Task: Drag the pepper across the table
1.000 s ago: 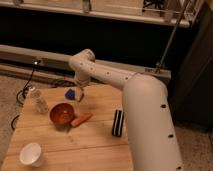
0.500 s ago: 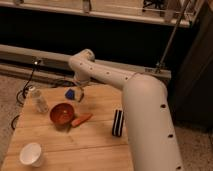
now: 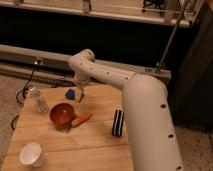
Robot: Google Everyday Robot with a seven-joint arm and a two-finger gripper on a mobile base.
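While holding the gripper wide open behind the bowl, yet to touch, let alone drag, the pepper lying just right of that bowl on the table.

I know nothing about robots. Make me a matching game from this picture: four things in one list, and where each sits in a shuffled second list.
Things:
1 pepper
2 cup
3 bottle
4 gripper

Places:
a beside the blue thing, far end of the table
b right beside the red bowl
c alone at a near corner
d at the table's side edge

Pairs: 1-b, 2-c, 3-d, 4-a
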